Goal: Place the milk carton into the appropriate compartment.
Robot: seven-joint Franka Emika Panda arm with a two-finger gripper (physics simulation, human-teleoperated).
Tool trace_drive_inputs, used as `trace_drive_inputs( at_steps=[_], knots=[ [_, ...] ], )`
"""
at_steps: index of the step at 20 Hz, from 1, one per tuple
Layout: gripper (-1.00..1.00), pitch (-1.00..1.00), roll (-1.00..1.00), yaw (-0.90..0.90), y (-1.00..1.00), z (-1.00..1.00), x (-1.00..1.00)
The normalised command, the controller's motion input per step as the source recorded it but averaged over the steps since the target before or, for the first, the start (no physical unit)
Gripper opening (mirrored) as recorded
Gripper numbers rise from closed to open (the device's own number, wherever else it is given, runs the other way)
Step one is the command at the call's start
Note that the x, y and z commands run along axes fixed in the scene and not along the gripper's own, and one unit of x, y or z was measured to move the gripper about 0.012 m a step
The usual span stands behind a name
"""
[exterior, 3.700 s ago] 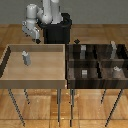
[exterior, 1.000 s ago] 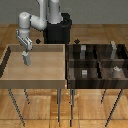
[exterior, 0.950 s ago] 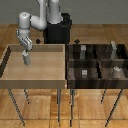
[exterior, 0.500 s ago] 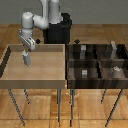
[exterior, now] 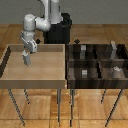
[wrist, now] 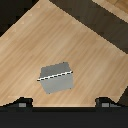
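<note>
on the exterior view's left stands the light wooden tray (exterior: 10,80), with raised walls on thin legs. the milk carton (exterior: 26,58) is inside it, toward the far corner on the exterior view's left, standing upright on the tray floor. the gripper (exterior: 27,50) hangs above the carton but off to the right and behind it, not yet lined up, with a gap still to its top. in the wrist view the carton (wrist: 56,78) lies ahead of the gap between the two fingertips (wrist: 22,101), with free space on both sides, so the jaws are apart and hold nothing.

the carton looks like a small, light and stiff box with flat smooth sides, so it may slip if the hold is weak. i think the best place to take it is on two opposite flat sides, below the peaked top ridge, with the fingers square to these faces.

on the exterior view's right is the dark bin (exterior: 95,80) divided into compartments, where a tall slim grey box (exterior: 114,49) and a small grey cube (exterior: 84,73) already sit. the carton is well apart from it.
</note>
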Motion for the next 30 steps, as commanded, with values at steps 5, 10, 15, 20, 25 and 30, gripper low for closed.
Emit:
trace_drive_inputs(
  at_steps=[5, 10, 15, 20, 25, 30],
  knots=[
    [1.0, 0.0, 0.0, 0.0, -0.2, 0.0, 0.0],
    [1.0, 0.0, 0.0, 0.0, -0.2, 0.0, 0.0],
    [1.0, 0.0, 0.0, 0.0, 0.0, -0.4, 0.0],
    [-1.0, 0.0, 0.0, 0.0, 0.0, -0.6, 0.0],
    [-1.0, 0.0, 0.0, 0.0, 0.0, 0.0, 0.0],
    [-1.0, 0.0, 0.0, 0.0, 0.0, 0.6, 0.0]
  ],
)
